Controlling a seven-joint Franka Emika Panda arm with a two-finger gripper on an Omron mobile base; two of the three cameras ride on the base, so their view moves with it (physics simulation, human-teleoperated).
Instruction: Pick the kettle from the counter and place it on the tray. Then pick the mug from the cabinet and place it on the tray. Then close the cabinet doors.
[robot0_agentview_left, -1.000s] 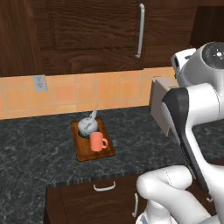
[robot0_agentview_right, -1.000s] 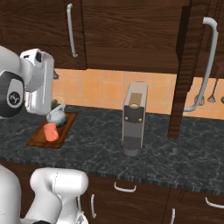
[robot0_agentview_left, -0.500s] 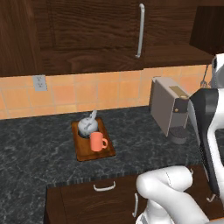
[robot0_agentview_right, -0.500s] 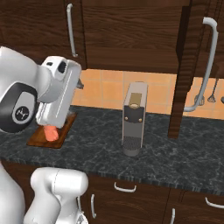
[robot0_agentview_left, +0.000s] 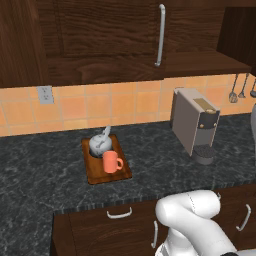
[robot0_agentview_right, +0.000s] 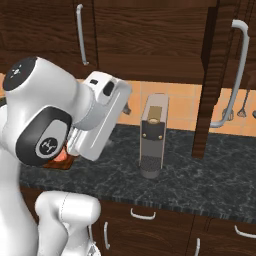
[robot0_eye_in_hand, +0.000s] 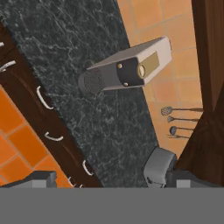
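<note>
The silver-grey kettle (robot0_agentview_left: 100, 144) and the orange mug (robot0_agentview_left: 111, 162) stand together on the reddish-brown tray (robot0_agentview_left: 95, 172), which lies on the dark speckled counter (robot0_agentview_left: 45, 175). My arm crosses the left half of the right base view and hides most of the tray (robot0_agentview_right: 64, 161). In the hand view my gripper (robot0_eye_in_hand: 99, 176) is open and holds nothing. It looks down on the counter (robot0_eye_in_hand: 65, 39) to the right of the tray. One cabinet door (robot0_agentview_right: 212, 75) stands swung out at the right. The door with the bar handle (robot0_agentview_left: 160, 35) is shut.
A grey coffee machine (robot0_agentview_left: 194, 123) stands on the counter right of the tray, below my hand (robot0_eye_in_hand: 127, 68). Utensils (robot0_eye_in_hand: 179, 119) hang on the orange tiled wall (robot0_agentview_left: 125, 102). The open door's long handle (robot0_agentview_right: 237, 75) juts toward me. Lower drawers (robot0_agentview_left: 117, 225) run under the counter.
My arm has swung to the right, away from the tray. It has left the left base view and now looms larger in the right base view. The jaws have stayed open.
</note>
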